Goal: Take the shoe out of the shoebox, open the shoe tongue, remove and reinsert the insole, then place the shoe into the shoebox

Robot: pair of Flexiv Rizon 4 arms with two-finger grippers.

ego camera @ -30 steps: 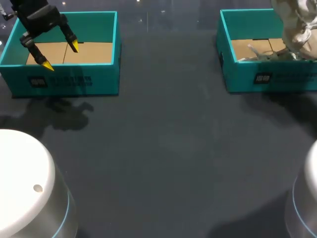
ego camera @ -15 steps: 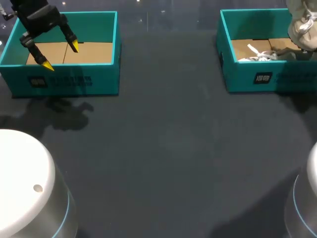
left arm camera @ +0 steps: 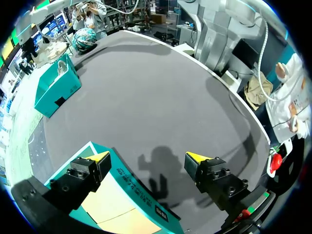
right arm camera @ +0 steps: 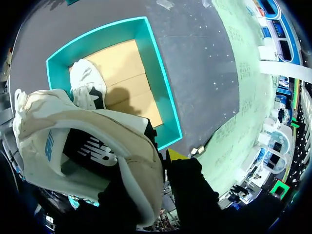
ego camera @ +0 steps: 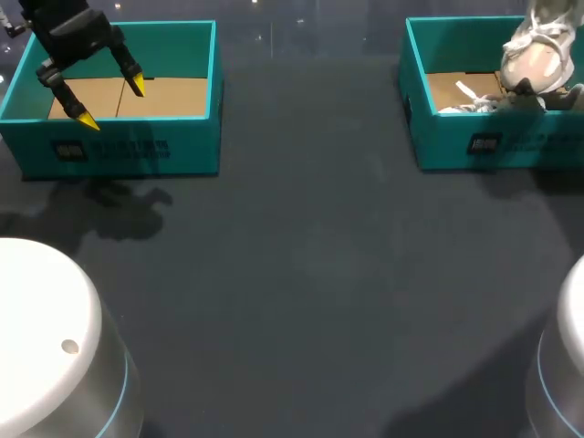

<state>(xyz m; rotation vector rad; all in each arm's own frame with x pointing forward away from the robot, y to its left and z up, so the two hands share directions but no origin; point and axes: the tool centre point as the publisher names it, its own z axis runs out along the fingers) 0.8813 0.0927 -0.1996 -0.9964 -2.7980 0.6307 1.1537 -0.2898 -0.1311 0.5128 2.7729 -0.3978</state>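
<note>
A pale beige-and-white shoe (ego camera: 537,50) hangs over the right teal shoebox (ego camera: 493,146). My right gripper (right arm camera: 157,157) is shut on its heel collar (right arm camera: 141,161); one yellow fingertip (right arm camera: 175,155) shows beside the collar. A second shoe (right arm camera: 87,90) lies inside that box on the cardboard floor, and its white laces (ego camera: 474,99) show in the head view. My left gripper (ego camera: 111,102) hovers open over the left teal shoebox (ego camera: 128,146), nothing between its fingers. The left gripper (left arm camera: 148,158) sits above that box's front wall (left arm camera: 141,190), with the right box (left arm camera: 53,92) far across the table.
The dark table top (ego camera: 310,228) stretches between the two boxes. White round robot bases stand at the near left (ego camera: 46,338) and near right (ego camera: 561,365) corners.
The shoe in my right gripper has moved sideways and turned above the right box, uncovering the laces inside. My left arm has stayed still.
</note>
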